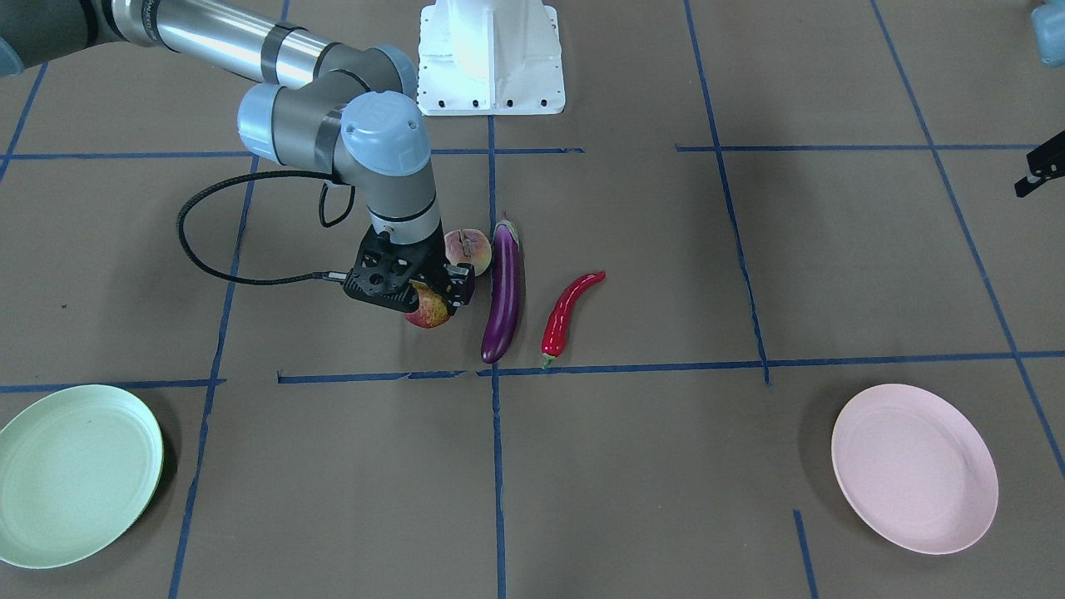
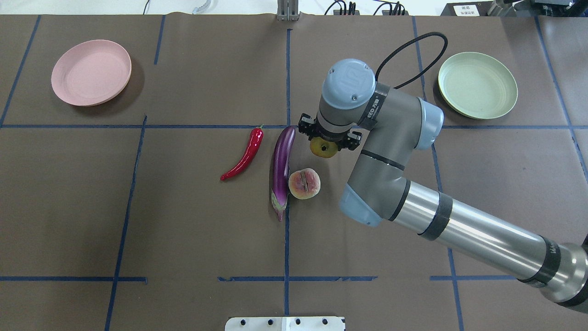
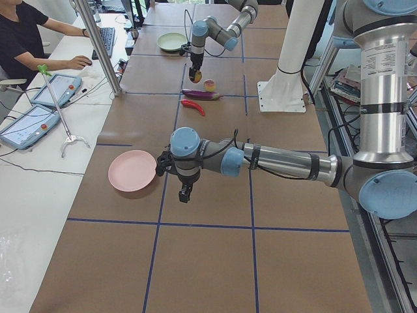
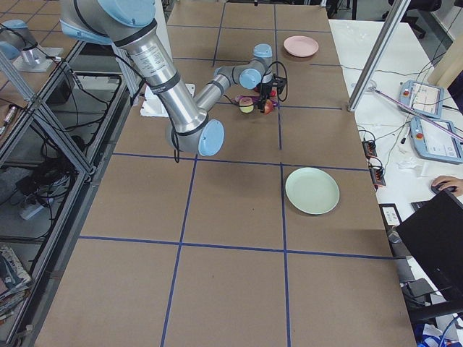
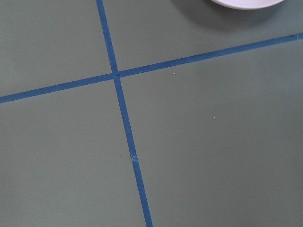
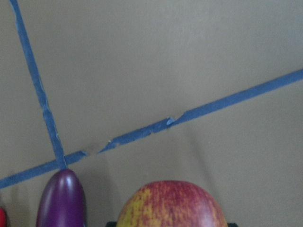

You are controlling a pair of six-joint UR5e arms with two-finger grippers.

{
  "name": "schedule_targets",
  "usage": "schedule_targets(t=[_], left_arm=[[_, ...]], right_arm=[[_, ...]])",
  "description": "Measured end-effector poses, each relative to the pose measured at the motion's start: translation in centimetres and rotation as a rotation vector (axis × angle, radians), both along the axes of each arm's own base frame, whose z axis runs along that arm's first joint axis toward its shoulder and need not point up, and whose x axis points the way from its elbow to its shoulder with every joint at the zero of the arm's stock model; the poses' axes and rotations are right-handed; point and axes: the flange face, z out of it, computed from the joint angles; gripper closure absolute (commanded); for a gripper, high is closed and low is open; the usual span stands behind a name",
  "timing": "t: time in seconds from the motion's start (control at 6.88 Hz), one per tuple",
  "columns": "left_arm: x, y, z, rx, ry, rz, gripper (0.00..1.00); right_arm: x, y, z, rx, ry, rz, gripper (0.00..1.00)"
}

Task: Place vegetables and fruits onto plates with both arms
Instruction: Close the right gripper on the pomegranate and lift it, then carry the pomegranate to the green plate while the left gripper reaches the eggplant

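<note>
While clasping apple (image 2: pixel 324 148), right arm (image 2: pixel 390 151) elbow-bent, wrist-down

Blue tape lines (image 2: pixel 69 126) grid the brown table (image 2: pixel 183 220).

The silver-grey right arm (image 2: pixel 459 225) has pale blue joint caps (image 2: pixel 337 89), a black cable (image 2: pixel 434 33), perhaps a logo (image 2: pixel 351 75).

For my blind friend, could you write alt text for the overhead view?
The robot's right gripper clasps an apple at centre, beside a purple eggplant, a peach and a red chili pepper. A pink plate lies far left, a green plate far right.
</note>
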Motion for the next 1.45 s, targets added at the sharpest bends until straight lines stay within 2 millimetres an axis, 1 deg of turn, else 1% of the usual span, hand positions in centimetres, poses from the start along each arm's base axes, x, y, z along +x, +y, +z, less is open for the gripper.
schedule_targets(t=[0.15, 0.29, 0.44, 0.58, 0.73, 0.87, 1.16, 1.31, 1.45], left_arm=[[2.9, -1.0, -2.9, -0.006, 0.015, 0.002, 0.00], [5.5, -1.9, -5.7, -0.008, 0.031, 0.003, 0.00], [8.3, -2.7, -8.6, 0.000, 0.048, 0.012, 0.00], [11.2, -3.4, -11.5, 0.002, 0.067, 0.019, 0.00], [14.4, -3.9, -14.5, -0.008, 0.088, 0.022, 0.00], [17.6, -4.1, -17.3, -0.022, 0.109, 0.031, 0.00], [23.9, -4.1, -23.2, -0.051, 0.136, 0.013, 0.00], [27.6, -4.0, -26.4, -0.057, 0.138, -0.004, 0.00], [31.5, -3.7, -29.4, -0.064, 0.145, -0.013, 0.00]], right_arm=[[3.1, -2.2, 0.2, 0.003, -0.014, 0.002, 0.97], [6.3, -4.5, 1.3, 0.032, -0.007, -0.015, 0.97], [10.0, -6.7, 3.4, 0.077, 0.015, -0.049, 0.97], [14.1, -8.8, 5.9, 0.118, 0.035, -0.095, 0.97], [18.0, -10.7, 8.5, 0.148, 0.051, -0.144, 0.97], [21.2, -12.7, 11.4, 0.169, 0.074, -0.192, 0.97], [25.4, -16.0, 17.4, 0.178, 0.126, -0.274, 0.96], [26.6, -17.2, 20.8, 0.175, 0.142, -0.290, 0.96], [27.2, -18.4, 24.8, 0.184, 0.146, -0.290, 0.95]])
